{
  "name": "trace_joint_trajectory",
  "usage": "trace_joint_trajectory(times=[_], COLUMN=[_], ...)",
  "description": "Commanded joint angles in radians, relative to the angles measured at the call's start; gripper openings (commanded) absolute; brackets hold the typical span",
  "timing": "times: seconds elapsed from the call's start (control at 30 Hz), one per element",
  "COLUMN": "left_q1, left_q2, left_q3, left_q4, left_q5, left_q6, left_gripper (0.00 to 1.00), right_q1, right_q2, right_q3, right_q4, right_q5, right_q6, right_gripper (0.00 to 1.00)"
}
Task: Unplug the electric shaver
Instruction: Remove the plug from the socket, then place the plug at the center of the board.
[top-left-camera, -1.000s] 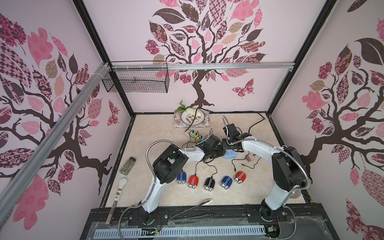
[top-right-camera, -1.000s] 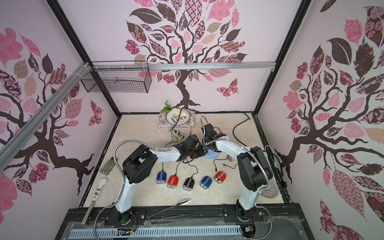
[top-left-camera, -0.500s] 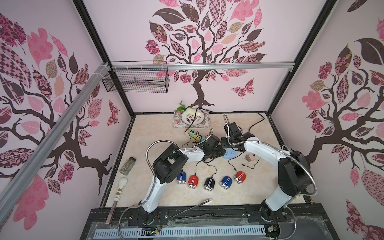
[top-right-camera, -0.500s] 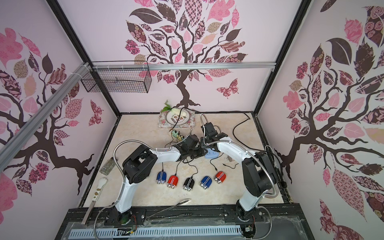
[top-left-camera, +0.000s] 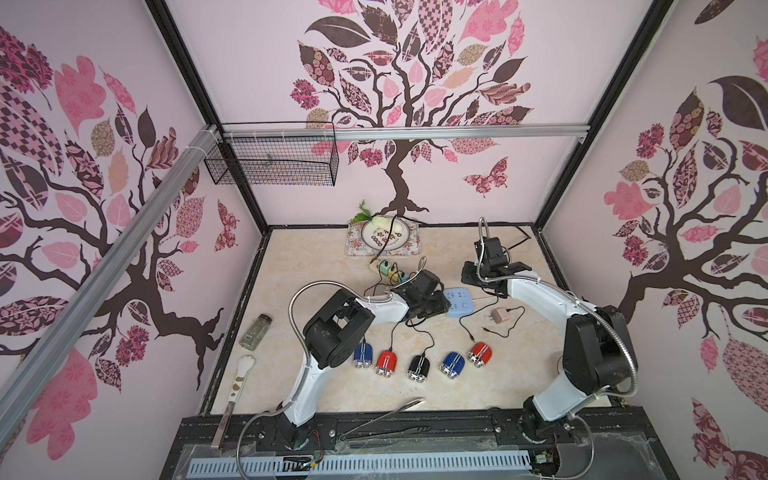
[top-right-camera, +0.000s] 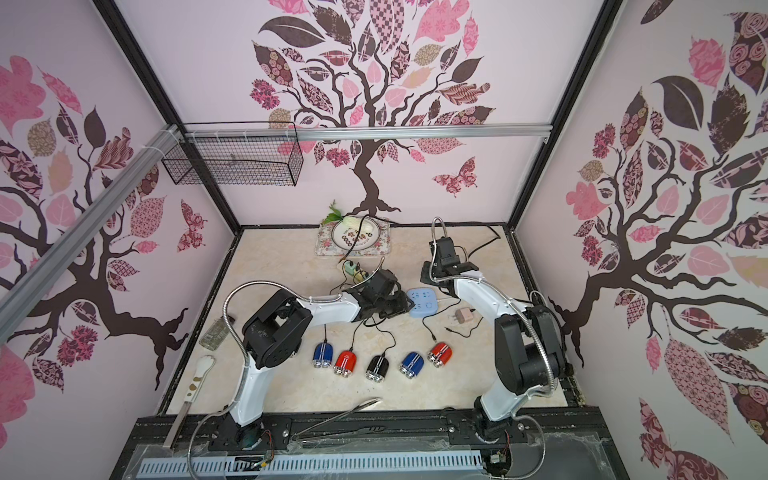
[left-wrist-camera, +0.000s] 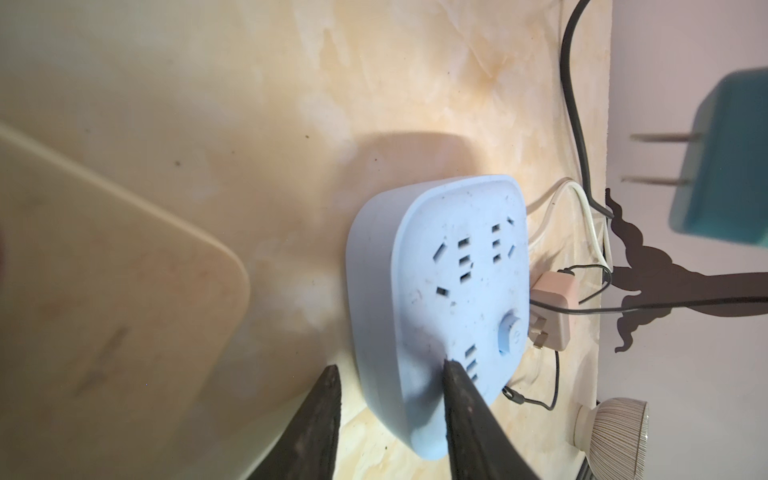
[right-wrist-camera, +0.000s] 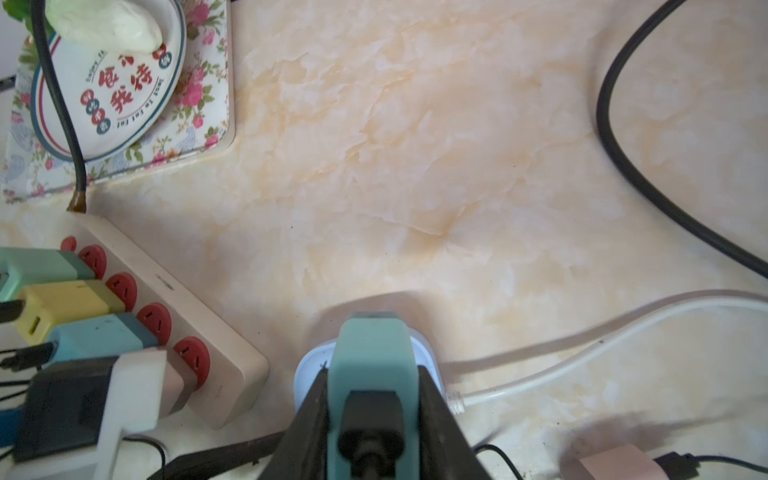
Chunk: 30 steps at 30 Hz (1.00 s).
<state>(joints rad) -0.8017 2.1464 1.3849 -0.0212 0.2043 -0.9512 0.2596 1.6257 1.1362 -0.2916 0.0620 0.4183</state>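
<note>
Boxy teal plug (right-wrist-camera: 372, 353) pinched in the right hand (right-wrist-camera: 372, 370); left hand (left-wrist-camera: 390, 365) parted astride the rounded pale-blue socket (left-wrist-camera: 449, 270)

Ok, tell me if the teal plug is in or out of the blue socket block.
Out. The teal plug hangs clear of the blue socket block, both prongs bare, held by the right gripper.

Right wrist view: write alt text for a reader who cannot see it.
The right gripper grips a teal charger plug over a pale blue socket hub. Beside it, a beige power strip with red sockets holds several coloured plugs.
</note>
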Motion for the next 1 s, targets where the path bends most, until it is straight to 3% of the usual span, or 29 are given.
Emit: trace_joint_trajectory(times=[0.0, 0.2, 0.4, 0.97], left_q1=[0.006, 0.006, 0.006, -0.010], left_q2=[-0.019, -0.047, -0.114, -0.272], left_q3=[-0.021, -0.008, -0.032, -0.100], left_q4=[-0.121, -0.131, -0.129, -0.081], left_q5=[-0.018, -0.015, -0.025, 0.013], left_q6=[0.024, 0.037, 0.059, 0.151], left_gripper=[0.44, 0.48, 0.49, 0.51], right_q1=[-0.030, -0.073, -0.118, -0.196], right_q2=[-0.035, -0.006, 0.016, 0.205], right_q3=[-0.022, -0.052, -0.119, -0.145], right_q4=[0.062, 0.123, 0.258, 0.452], right_q5=[-0.024, -0.080, -0.220, -0.479], right_q6=[0.054, 0.102, 0.175, 0.308], right_gripper=[0.24, 0.24, 0.24, 0.24])
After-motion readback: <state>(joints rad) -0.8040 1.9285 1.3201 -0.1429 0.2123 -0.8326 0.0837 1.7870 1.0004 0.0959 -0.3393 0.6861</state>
